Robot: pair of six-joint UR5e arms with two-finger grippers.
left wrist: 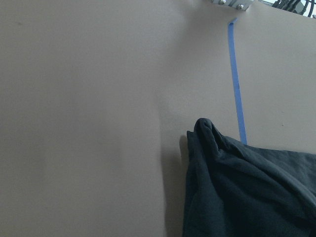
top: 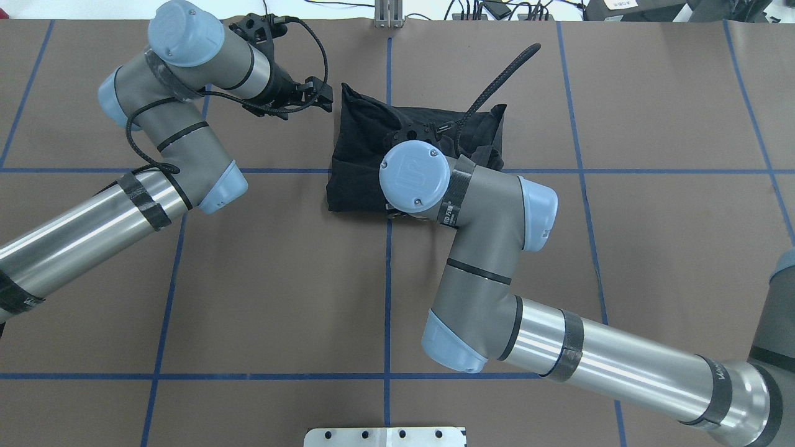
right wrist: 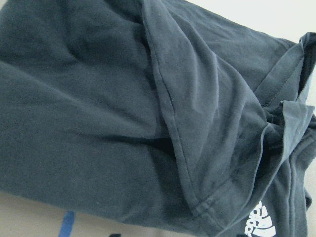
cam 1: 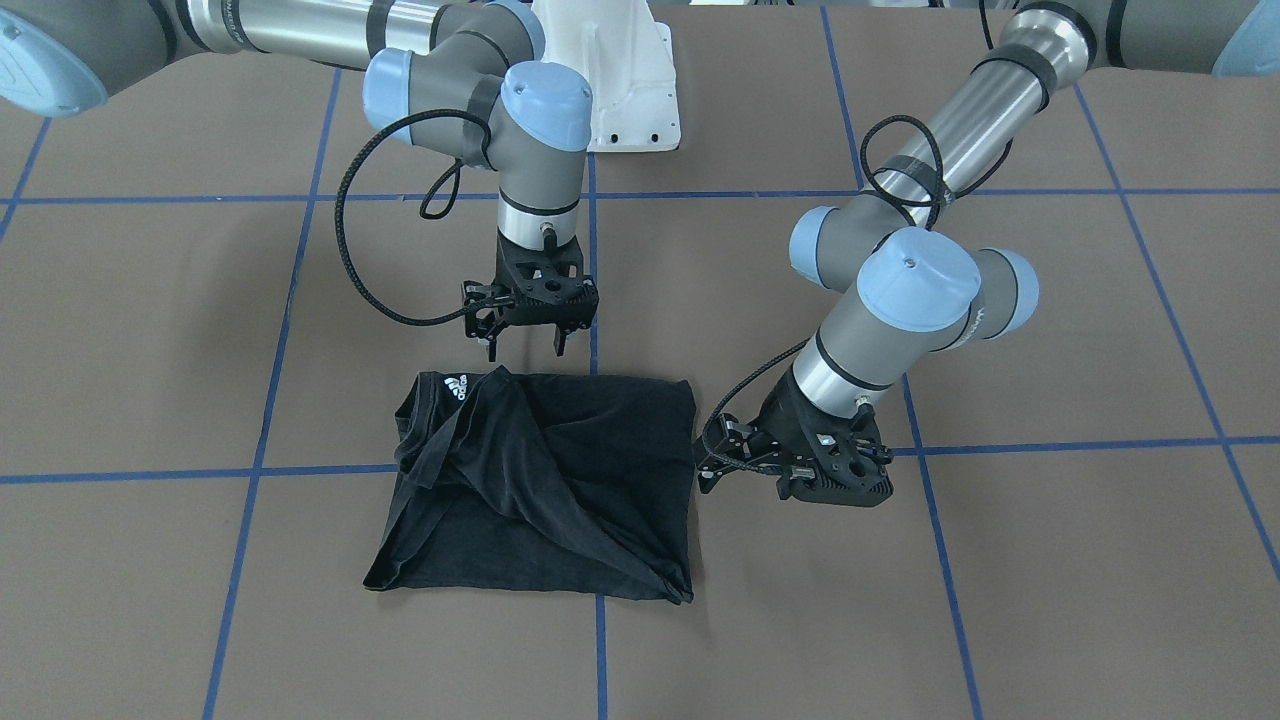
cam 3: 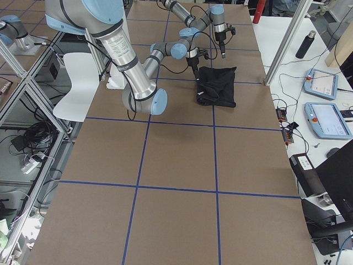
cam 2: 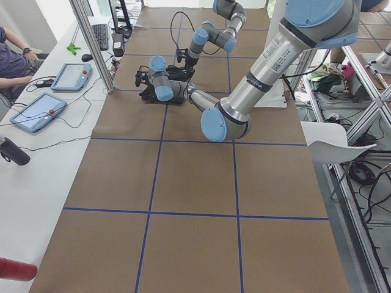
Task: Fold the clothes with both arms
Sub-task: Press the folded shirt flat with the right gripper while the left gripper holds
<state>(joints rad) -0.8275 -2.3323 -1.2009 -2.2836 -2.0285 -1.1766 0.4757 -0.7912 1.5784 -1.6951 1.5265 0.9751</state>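
Exterior front-facing view: a black T-shirt (cam 1: 540, 480) lies on the brown table (cam 1: 1050, 560), folded into a rough rectangle. It covers a crossing of the blue tape lines (cam 1: 600, 650).
Logo: a small white Adidas logo (cam 1: 455, 389), three slanted bars over the word, sits by the collar at the corner nearest the robot. The right wrist view shows most of it.
Fabric: soft matte knit with stitched hems. One layer runs across the top in a long diagonal fold, and the collar end is bunched.
Right gripper (cam 1: 525, 348): it points straight down just over the shirt's edge nearest the robot, beside the logo corner. Its two fingers are spread apart with nothing between them.
Left gripper (cam 1: 708, 455): it is low and tilted, just beside the shirt's side edge. Its fingers look parted and empty, though the black parts blur together.
Arms: the right arm (cam 1: 300, 25) and left arm (cam 1: 990, 110) are smooth silver tubes with grey joints and rounded light blue caps. A black braided cable (cam 1: 345, 240) loops off the right arm.
Lettering: the print on the arms' black bands is too small to read.
Table surface: flat matte brown sheet, taped into large squares.
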